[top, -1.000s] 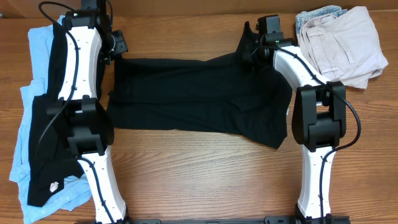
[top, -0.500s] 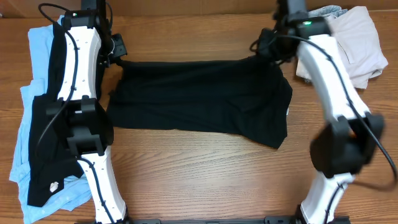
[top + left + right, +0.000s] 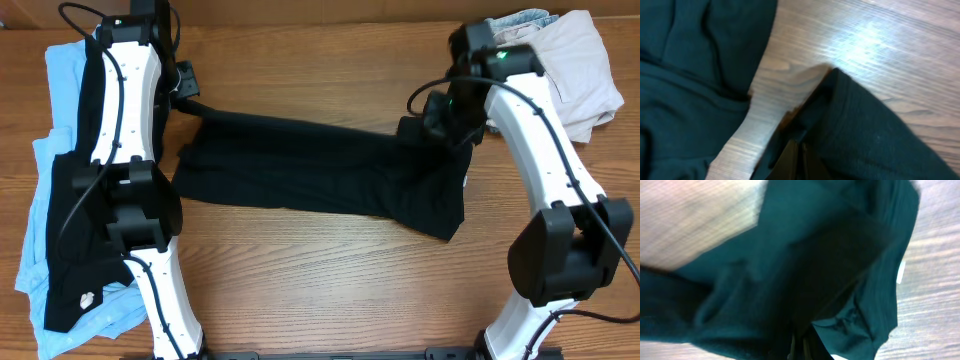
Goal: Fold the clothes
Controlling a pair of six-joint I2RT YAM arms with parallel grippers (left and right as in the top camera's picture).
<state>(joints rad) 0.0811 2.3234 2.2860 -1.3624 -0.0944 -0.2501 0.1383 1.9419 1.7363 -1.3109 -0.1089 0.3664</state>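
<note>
Across the middle of the wooden table (image 3: pixel 300 290) lies the black short-sleeved shirt (image 3: pixel 320 175), spread sideways in a long wrinkled band, its lower right corner hanging nearest the front edge; the left gripper (image 3: pixel 190 97) has its fingers pinched together on the shirt's far left corner, so that the cloth rises from there in a narrow taut strip; the right gripper (image 3: pixel 414 130) is likewise clamped on the shirt's far right edge, with the fabric bunched around it. Seen from the left wrist, the left gripper (image 3: pixel 797 161) shows only as dark fingertips at the bottom of the view, the shirt (image 3: pixel 870 140) draped over and around them, more of the same dark cloth (image 3: pixel 690 75) lying to the left and bare wood (image 3: pixel 865 45) between. Seen from the right wrist, the shirt (image 3: pixel 815 270) fills nearly everything, folded over itself, the right gripper (image 3: pixel 799 349) closed on it at the bottom edge; a small white tag (image 3: pixel 902 272) shows beside the cloth. On the table's left side, partly under the left arm, a light blue garment (image 3: pixel 60 70) lies with another black garment (image 3: pixel 70 270) on top, carrying a small white label (image 3: pixel 87 297); at the far right corner sits a crumpled beige garment (image 3: pixel 570 65).
</note>
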